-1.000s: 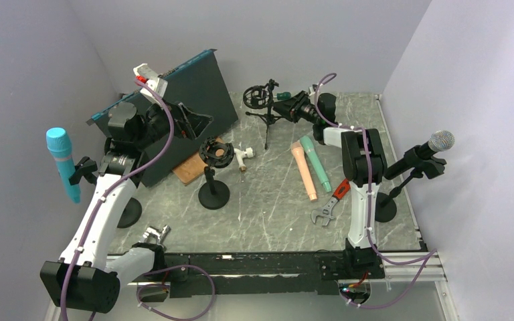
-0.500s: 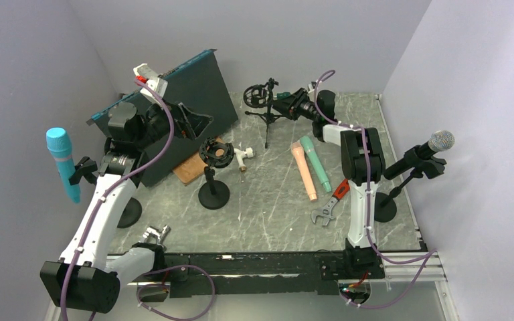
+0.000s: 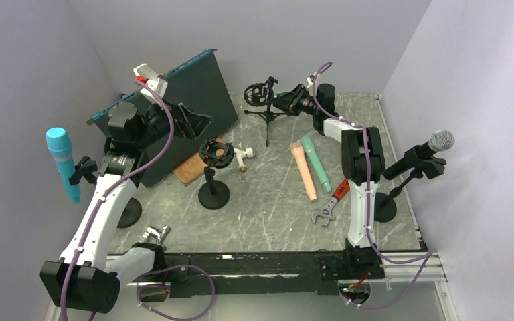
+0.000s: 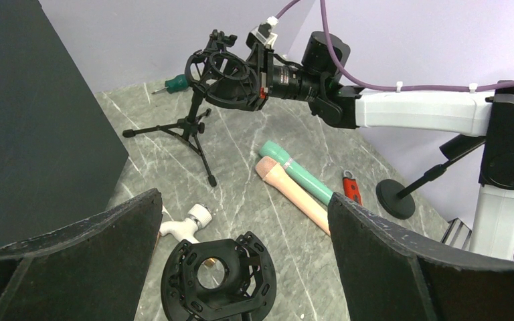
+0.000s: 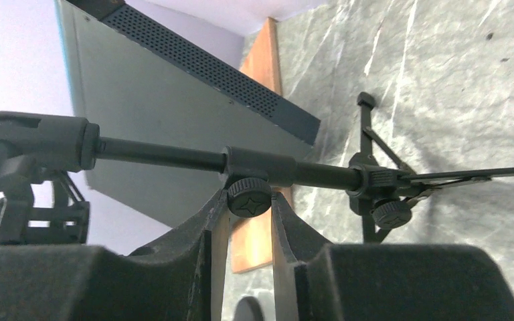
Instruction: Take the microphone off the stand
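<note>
A blue microphone [image 3: 62,164] stands clipped in a stand at the far left. A black microphone with a silver head [image 3: 435,144] sits in a stand at the far right. Neither gripper touches them. My right gripper [image 3: 282,101] reaches to the back, shut on a knurled knob [image 5: 249,196] on the pole [image 5: 160,155] of a black tripod stand [image 3: 268,117], whose shock mount [image 3: 258,95] is empty. My left gripper [image 4: 244,200] hangs open above a second empty shock mount [image 4: 217,274] on a round-base stand, with nothing between its fingers.
A pink microphone [image 3: 304,172] and a green one [image 3: 316,164] lie side by side on the table. A red-handled wrench [image 3: 331,204], a white tap [image 3: 244,155], a wooden board [image 3: 189,170] and a leaning dark panel [image 3: 194,93] are also there.
My right gripper has barely moved, still at the tripod stand's pole. The left arm has not moved.
</note>
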{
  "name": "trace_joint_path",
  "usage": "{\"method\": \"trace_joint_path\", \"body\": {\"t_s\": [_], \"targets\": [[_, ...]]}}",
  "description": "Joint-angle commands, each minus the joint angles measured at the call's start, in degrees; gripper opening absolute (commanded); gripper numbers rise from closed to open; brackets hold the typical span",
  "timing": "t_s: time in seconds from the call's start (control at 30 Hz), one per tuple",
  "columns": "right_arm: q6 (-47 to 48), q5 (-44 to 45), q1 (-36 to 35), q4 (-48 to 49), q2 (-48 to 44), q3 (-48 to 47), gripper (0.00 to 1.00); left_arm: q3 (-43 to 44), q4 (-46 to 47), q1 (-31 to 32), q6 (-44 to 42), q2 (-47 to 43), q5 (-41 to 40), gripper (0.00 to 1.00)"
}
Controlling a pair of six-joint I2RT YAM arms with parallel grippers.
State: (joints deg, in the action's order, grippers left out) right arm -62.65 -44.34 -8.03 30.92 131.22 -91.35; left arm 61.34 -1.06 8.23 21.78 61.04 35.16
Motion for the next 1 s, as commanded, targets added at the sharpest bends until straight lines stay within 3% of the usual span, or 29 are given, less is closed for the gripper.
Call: {"method": "trace_joint_path", "body": {"t_s": [0.0,0.1,0.23,0.47,0.63,0.7,0.8,0.97], "targets": [[18.0,6.3,-0.9,-10.3,-3.0,1.4,0.00,0.0,3.1,-0.1,0.2,0.2,1.5,0.96],[24.1,8.7,-1.5,-4.6,-4.7,6.2,0.00,0.0,3.2,-0.1,0.3,0.2,1.6,0.96],[27.4,8.3,-2.3,10.8,-5.8,13.5,0.00,0.0,3.0,-0.1,0.0,0.4,1.3,0.96],[42.3,11.8,-4.2,4.3,-7.5,10.1,0.00,0.0,2.9,-0.1,-0.2,0.6,1.1,0.96],[63.5,25.0,-9.8,-2.9,-15.3,13.0,0.00,0.0,3.0,-0.1,0.0,0.7,1.3,0.96],[74.0,34.4,-14.0,-4.0,-17.8,14.6,0.00,-0.1,3.3,-0.1,0.3,0.8,1.7,0.96],[84.8,46.8,-18.7,1.1,-20.0,18.6,0.00,-0.1,3.5,-0.1,0.5,1.1,1.9,0.96],[94.3,55.3,-21.8,8.0,-20.5,22.1,0.00,-0.3,3.6,-0.1,0.6,1.1,1.9,0.96]]}}
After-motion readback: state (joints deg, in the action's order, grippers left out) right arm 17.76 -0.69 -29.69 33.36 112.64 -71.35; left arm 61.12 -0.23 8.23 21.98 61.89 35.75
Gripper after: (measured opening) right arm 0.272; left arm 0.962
